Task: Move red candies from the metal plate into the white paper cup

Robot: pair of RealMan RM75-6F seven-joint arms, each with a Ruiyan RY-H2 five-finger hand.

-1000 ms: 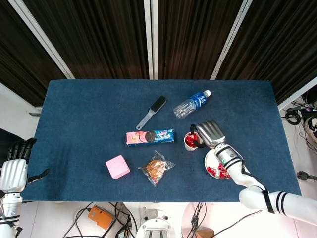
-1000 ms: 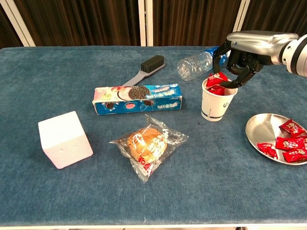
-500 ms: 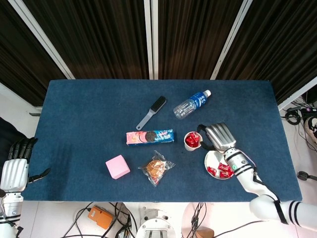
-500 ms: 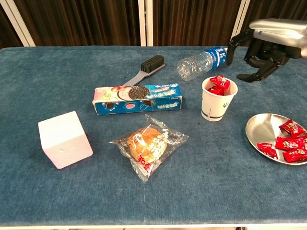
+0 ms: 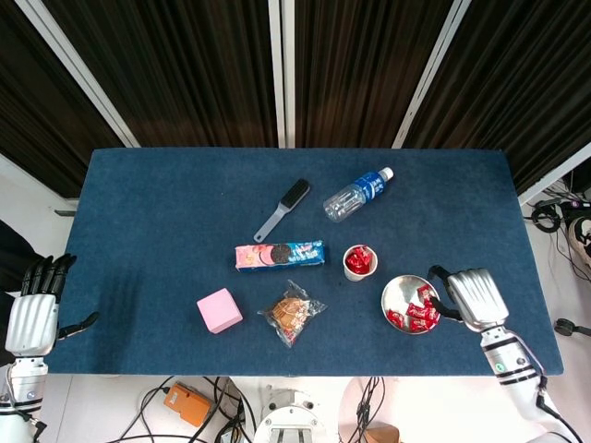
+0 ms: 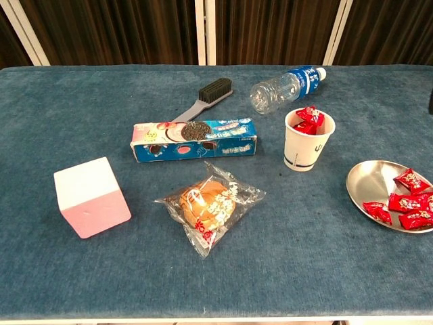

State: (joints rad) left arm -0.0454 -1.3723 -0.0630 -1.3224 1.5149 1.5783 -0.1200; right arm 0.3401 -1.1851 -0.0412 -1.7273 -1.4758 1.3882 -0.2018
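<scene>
The red wrapped candies (image 6: 404, 202) lie in a loose cluster on the right-hand part of the round shiny metal plate (image 6: 365, 189), which sits near the front right corner of the blue cloth-covered table (image 5: 166, 221). In the head view the candies (image 5: 417, 312) occupy the side of the plate (image 5: 397, 297) nearest the right hand (image 5: 471, 297).

The silver right hand sits just beside the plate's outer rim, at the table's edge. The candies therefore lie directly inboard of it. Its dark fingers (image 5: 440, 277) curl toward the plate. It appears to hold nothing, but whether the fingers are fully closed cannot be told.

The white paper cup (image 6: 308, 141) stands upright, farther back and inboard of the plate, apart from it. Several red candies already fill its top. The transfer path runs from the plate diagonally away from the right hand.

The left hand (image 5: 35, 309) rests off the table's far left edge, fingers spread, holding nothing. It is well apart from plate and cup. The right hand is judged the working hand.
</scene>
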